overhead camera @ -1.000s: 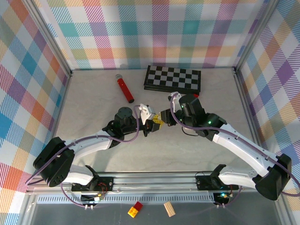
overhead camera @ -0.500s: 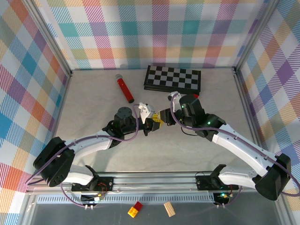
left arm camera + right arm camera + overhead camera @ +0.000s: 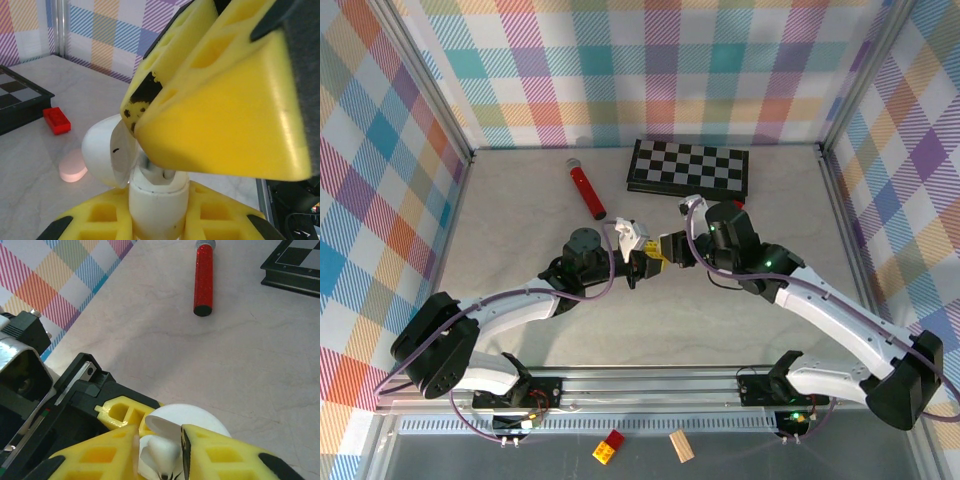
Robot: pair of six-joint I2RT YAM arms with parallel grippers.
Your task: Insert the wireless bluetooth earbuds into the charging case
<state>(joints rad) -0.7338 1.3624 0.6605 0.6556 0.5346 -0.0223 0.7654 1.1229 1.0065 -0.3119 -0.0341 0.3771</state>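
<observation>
Right wrist view: right tool (image 3: 159, 442) lets go of an earbud (image 3: 161, 457) in the case (image 3: 199, 419) clamped in left tool (image 3: 160, 216).

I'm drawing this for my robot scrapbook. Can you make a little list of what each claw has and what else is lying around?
Left claw: shut on white oval plastic charging case, lid open
Right claw: letting go of small white glossy earbud, in the open case
Farther back: red cylinder with silver cap; folded black-and-white chessboard; small red brick
</observation>
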